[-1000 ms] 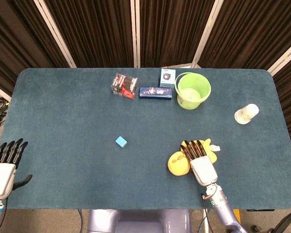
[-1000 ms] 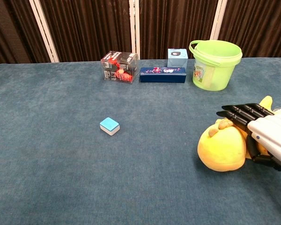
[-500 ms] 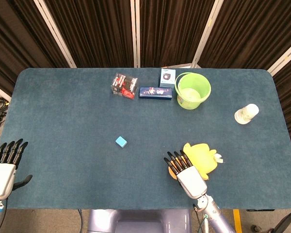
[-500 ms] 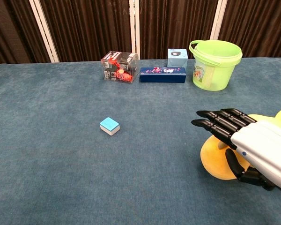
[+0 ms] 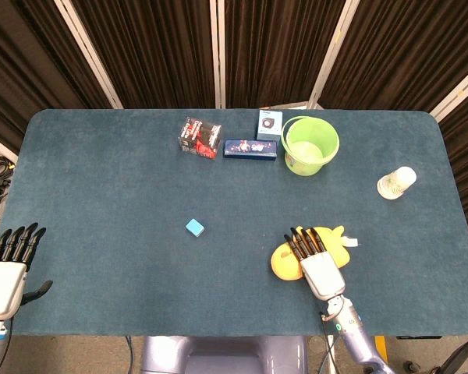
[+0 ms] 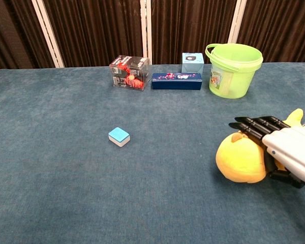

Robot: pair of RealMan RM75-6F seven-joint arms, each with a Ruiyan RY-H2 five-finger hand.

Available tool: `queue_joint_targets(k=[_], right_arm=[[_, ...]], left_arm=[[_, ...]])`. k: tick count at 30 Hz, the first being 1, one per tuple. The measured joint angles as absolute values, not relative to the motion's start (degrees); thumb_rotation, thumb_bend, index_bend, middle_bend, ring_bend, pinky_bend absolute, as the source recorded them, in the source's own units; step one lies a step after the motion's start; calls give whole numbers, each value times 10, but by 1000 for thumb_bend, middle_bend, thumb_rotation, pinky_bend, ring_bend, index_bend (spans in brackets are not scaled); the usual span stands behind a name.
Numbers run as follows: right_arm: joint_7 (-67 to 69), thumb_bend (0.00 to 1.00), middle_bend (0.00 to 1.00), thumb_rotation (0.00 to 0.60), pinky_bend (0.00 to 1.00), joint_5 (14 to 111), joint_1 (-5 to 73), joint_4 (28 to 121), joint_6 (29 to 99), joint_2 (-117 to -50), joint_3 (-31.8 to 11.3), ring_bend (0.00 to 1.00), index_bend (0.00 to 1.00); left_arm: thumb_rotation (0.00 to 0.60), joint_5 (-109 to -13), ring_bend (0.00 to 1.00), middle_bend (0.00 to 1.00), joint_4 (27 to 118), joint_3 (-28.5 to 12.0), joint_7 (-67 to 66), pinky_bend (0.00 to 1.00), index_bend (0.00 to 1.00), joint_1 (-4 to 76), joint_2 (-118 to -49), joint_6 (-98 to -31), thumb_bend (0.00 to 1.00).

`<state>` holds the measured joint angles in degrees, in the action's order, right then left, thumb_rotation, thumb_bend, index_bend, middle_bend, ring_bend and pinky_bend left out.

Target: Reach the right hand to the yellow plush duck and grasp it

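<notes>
- The table (image 5: pixel 101 195) was a wide rectangle with rounded corners, covered in a blue-teal carpet-like felt with a short, even nap.
- The green bucket (image 6: pixel 234 68) was smooth, glossy plastic, round, tapering downward, with a thin handle folded against its rim and a printed label on its side; it stood at the far edge, right of centre.
- The yellow plush duck (image 6: pixel 240 160) lay on its side at the near right of the table, a soft, rounded, fuzzy lump with a small orange beak.
- The right hand (image 5: pixel 316 261) lay over the duck, white shell at the back, black fingers (image 6: pixel 254 127) extended side by side across its top, thumb curved down its near flank; whether the fingers actually clamped it could not be told.
- The left hand (image 5: pixel 6 269) hovered off the near left corner, its dark fingers straight and slightly fanned, holding nothing.
- A clear, hard-sided box (image 6: pixel 129 72) with red contents sat beside a long dark-blue box (image 6: pixel 176 81).
- A small light-blue cube carton (image 6: pixel 192 62) stood behind that.
- A tiny blue-topped block (image 6: pixel 119 136) sat mid-table.
</notes>
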<state>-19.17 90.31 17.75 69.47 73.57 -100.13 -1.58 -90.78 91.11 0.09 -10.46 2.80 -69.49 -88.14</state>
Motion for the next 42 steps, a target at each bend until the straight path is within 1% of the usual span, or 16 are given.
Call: queue_joint_targets(k=[8,11,21,28,33,38,41,42], right_arm=[[-192,1000,0,600,0,877,179,697,735,-986,-37,0,0],[-195,1000,0,600,0,872,179,703,734,-981,-36,0,0],[-203,1000,0,600,0,882,174,710,735,-990,-14,0,0],[-199,1000,0,600,0,920,165,736,762,-991,15,0,0],[-202,995,0,600,0,950,160,769,788,-982,26,0,0],[-214,928,0,600,0,981,156,827,821,-949,31,0,0],[-218,822,0,600,0,992,150,851,839,-923,33,0,0],[-218,767,0,600,0,994,148,856,844,-914,33,0,0]], left_arm=[[600,-908,0,0,913,2,-105,0,0,28,-694,-882,150],[600,-909,0,0,913,2,-106,0,0,28,-694,-882,149],[600,-908,0,0,914,2,-105,0,0,28,-693,-881,150],[600,-911,0,0,914,3,-104,0,0,28,-692,-883,151],[600,-913,0,0,914,3,-100,0,0,27,-692,-886,152],[600,-915,0,0,914,3,-99,0,0,27,-692,-888,156],[600,-918,0,0,912,2,-94,0,0,26,-693,-894,161],[600,-920,0,0,910,1,-91,0,0,26,-694,-897,163]])
